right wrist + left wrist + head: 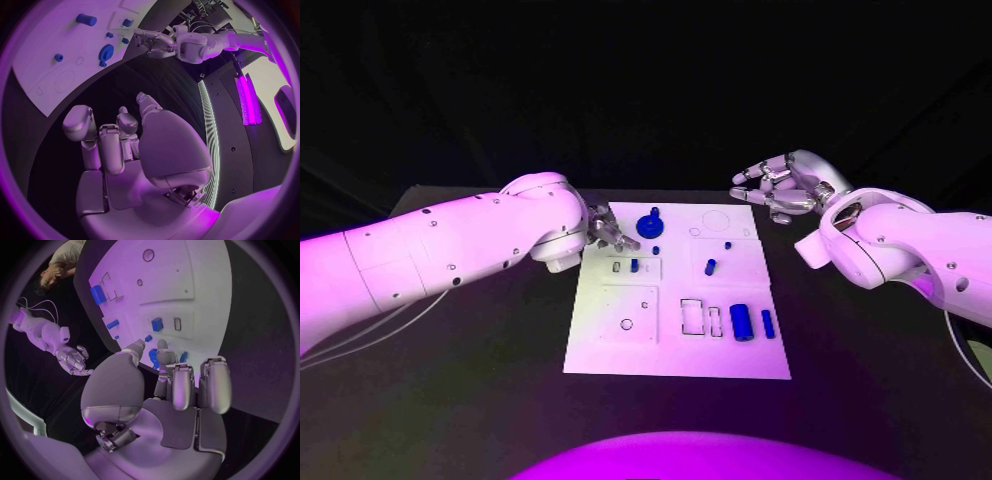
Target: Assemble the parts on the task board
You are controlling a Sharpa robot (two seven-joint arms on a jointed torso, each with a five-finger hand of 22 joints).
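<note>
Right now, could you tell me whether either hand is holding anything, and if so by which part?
Nothing is held. The left hand hovers at the task board's far left edge beside the blue gear, fingers empty. The right hand hangs off the board, fingers curled on nothing.

Overhead head view, two wrist fisheyes

Black table [473,340]: dark matte top, spreading from 9 o'clock to 3 o'clock around the centre. Black backdrop [646,90]: dark curtain behind the table's far edge, at 12 o'clock.
</note>
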